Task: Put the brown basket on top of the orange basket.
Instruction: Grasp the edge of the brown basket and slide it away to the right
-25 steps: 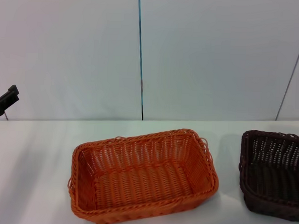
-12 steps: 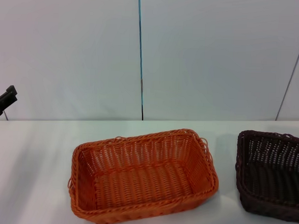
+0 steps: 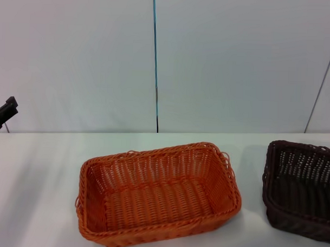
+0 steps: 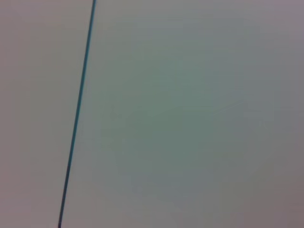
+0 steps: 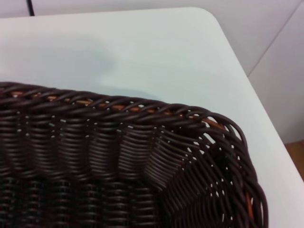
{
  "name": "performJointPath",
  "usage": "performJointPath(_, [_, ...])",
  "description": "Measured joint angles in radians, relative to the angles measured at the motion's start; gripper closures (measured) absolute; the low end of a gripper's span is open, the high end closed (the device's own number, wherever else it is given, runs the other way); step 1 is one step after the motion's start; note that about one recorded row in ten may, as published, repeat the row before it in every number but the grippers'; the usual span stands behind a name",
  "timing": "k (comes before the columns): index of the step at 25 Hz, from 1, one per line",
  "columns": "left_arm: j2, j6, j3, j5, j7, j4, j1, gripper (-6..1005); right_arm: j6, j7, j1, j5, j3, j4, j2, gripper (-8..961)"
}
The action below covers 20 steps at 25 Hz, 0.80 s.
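Sitting near the counter's (image 3: 39,168) front edge at its middle, the orange basket (image 3: 157,193) faces us. We see the brown basket (image 3: 301,188) well apart at the counter's right edge. Our left hand (image 3: 2,113) hangs off the left edge; we cannot tell its grip, nor our right hand's.

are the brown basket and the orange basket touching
Apart. The head view shows a strip of bare white table between the orange basket and the brown basket, which sits at the right edge.
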Motion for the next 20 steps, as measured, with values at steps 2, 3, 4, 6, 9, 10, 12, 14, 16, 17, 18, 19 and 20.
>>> performJointPath(2, [0.000, 0.000, 0.000, 0.000, 0.000, 0.000, 0.001, 64, 0.017, 0.000, -0.001, 0.000, 0.011, 0.003, -0.001, 655])
performJointPath(3, [0.000, 0.000, 0.001, 0.000, -0.001, 0.001, 0.001, 64, 0.030, 0.000, -0.001, 0.001, 0.019, 0.008, -0.001, 656])
performJointPath(4, [0.000, 0.000, 0.002, 0.000, -0.002, 0.001, 0.001, 64, 0.045, 0.000, -0.002, 0.001, 0.028, 0.014, -0.001, 657])
performJointPath(6, [0.000, 0.000, 0.002, 0.000, -0.008, 0.003, 0.001, 64, 0.090, 0.000, -0.010, 0.002, 0.043, 0.047, -0.001, 659])
performJointPath(9, [0.000, 0.000, 0.004, 0.000, -0.015, 0.008, 0.001, 64, 0.159, 0.000, -0.034, 0.002, 0.067, 0.121, -0.005, 661])
performJointPath(10, [0.000, 0.000, 0.005, 0.000, -0.015, 0.008, 0.001, 64, 0.176, 0.000, -0.041, 0.002, 0.072, 0.142, -0.006, 662])
performJointPath(12, [-0.001, 0.000, 0.007, 0.000, -0.015, 0.009, 0.002, 64, 0.223, 0.000, -0.061, 0.002, 0.087, 0.199, -0.009, 683])
performJointPath(14, [-0.001, 0.000, 0.007, 0.000, -0.015, 0.010, 0.005, 64, 0.265, 0.000, -0.078, 0.002, 0.100, 0.242, -0.013, 701])
performJointPath(16, [-0.002, 0.000, 0.008, 0.000, -0.015, 0.011, 0.008, 64, 0.309, -0.001, -0.093, 0.002, 0.112, 0.277, -0.024, 717])
performJointPath(17, [-0.002, 0.000, 0.008, 0.000, -0.015, 0.012, 0.009, 64, 0.332, -0.001, -0.098, 0.002, 0.116, 0.290, -0.031, 725])
performJointPath(18, [-0.002, 0.000, 0.009, 0.000, -0.015, 0.012, 0.010, 64, 0.352, -0.002, -0.100, 0.002, 0.118, 0.300, -0.039, 733])
performJointPath(19, [-0.003, -0.001, 0.009, 0.000, -0.015, 0.012, 0.010, 64, 0.375, -0.002, -0.101, 0.002, 0.120, 0.309, -0.049, 741])
performJointPath(20, [-0.003, -0.001, 0.009, 0.000, -0.015, 0.012, 0.010, 64, 0.393, -0.003, -0.101, 0.002, 0.120, 0.317, -0.058, 749])
